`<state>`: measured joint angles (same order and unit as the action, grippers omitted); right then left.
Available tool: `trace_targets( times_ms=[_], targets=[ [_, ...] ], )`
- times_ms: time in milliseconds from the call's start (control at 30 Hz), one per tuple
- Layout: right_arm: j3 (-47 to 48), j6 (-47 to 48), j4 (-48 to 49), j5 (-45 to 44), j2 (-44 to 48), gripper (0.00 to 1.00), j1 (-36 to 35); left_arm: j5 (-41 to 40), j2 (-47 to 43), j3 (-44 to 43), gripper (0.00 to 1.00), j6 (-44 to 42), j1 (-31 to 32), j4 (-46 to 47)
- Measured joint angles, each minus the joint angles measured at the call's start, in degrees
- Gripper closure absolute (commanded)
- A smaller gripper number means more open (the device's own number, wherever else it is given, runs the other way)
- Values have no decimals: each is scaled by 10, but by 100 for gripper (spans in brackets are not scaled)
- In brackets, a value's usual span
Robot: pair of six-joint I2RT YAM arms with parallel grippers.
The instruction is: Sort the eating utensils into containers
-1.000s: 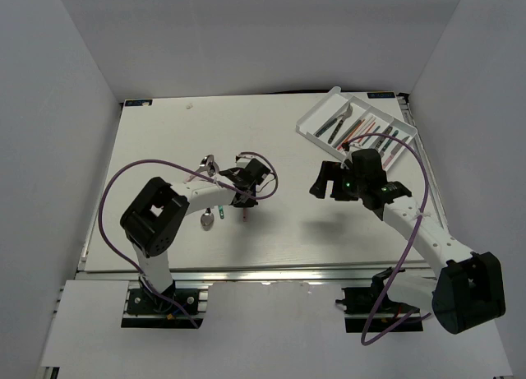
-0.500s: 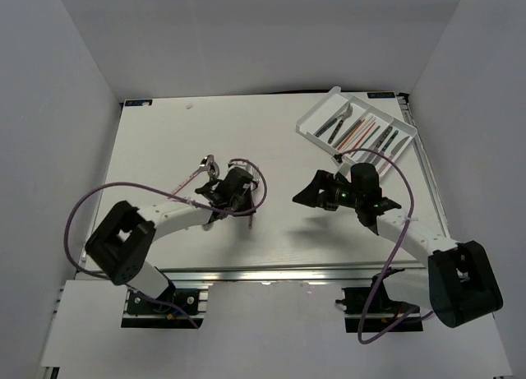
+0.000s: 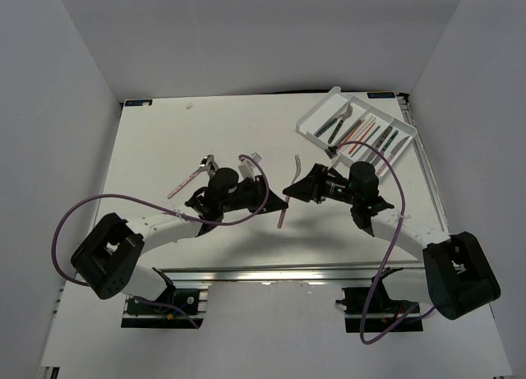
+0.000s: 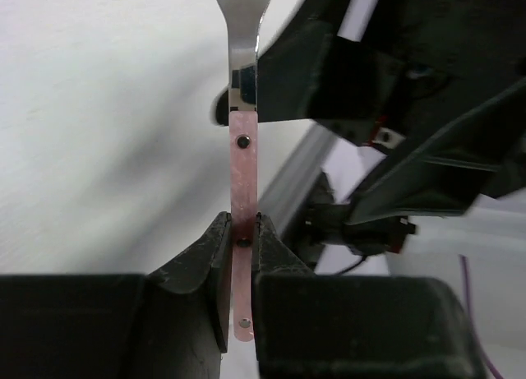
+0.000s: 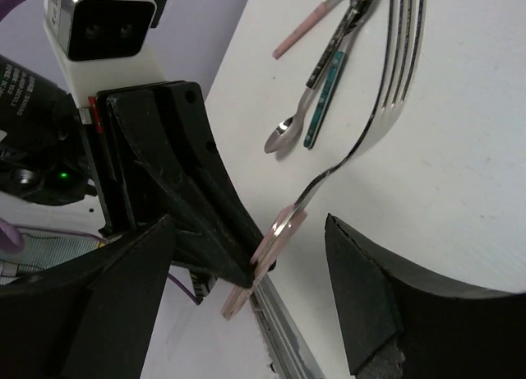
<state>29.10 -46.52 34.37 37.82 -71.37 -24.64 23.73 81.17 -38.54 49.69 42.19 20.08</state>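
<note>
My left gripper (image 3: 276,205) is shut on the pink handle of a fork (image 3: 288,190) and holds it above the table's middle. The left wrist view shows the jaws (image 4: 244,224) clamped low on the handle (image 4: 243,161), with the metal neck pointing away. My right gripper (image 3: 296,188) is open, facing the left one. In the right wrist view (image 5: 255,276) its fingers stand on either side of the fork's handle (image 5: 278,238) without touching it. The fork's tines (image 5: 403,34) point toward the back of the table. The white tray (image 3: 316,118) at the back right holds several utensils and chopsticks.
Loose utensils lie left of centre: a pink-handled one (image 3: 189,177) (image 5: 300,34), a teal-handled one (image 5: 325,91) and a small spoon (image 5: 282,134). The table's front rail (image 3: 271,272) runs in front of both grippers. White walls enclose the table.
My left arm has swung right, carrying the pink-handled fork to the table's middle. My right gripper has moved left from near the tray, and its open fingers now straddle the fork's handle.
</note>
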Motion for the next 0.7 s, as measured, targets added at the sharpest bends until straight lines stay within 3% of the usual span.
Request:
trace_targets(
  times_ms=[133, 167, 367, 400, 433, 533, 600, 633, 700],
  targets=[
    [0, -7, 21, 7, -2, 33, -7, 41, -2, 16, 100, 35, 0, 76],
    [0, -9, 24, 10, -3, 43, -9, 49, -2, 19, 100, 43, 0, 94],
    [-1, -21, 52, 19, -1, 64, -10, 71, -3, 28, 100, 71, 0, 158],
    [-2, -22, 58, 21, 0, 71, -10, 72, -3, 31, 100, 75, 0, 163],
    [-5, -26, 66, 25, 2, 99, -12, 72, -3, 33, 100, 77, 0, 167],
    [-10, -46, 75, 32, 10, 100, -14, 79, 0, 36, 99, 74, 0, 177],
    [-10, -50, 77, 31, 11, 100, -13, 79, 0, 36, 74, 70, 0, 176],
    [-10, -50, 74, 29, 11, 100, -14, 78, 0, 35, 50, 67, 0, 173],
    [-8, -36, 55, 17, 11, 100, -14, 69, 0, 28, 38, 58, 1, 149]
  ],
)
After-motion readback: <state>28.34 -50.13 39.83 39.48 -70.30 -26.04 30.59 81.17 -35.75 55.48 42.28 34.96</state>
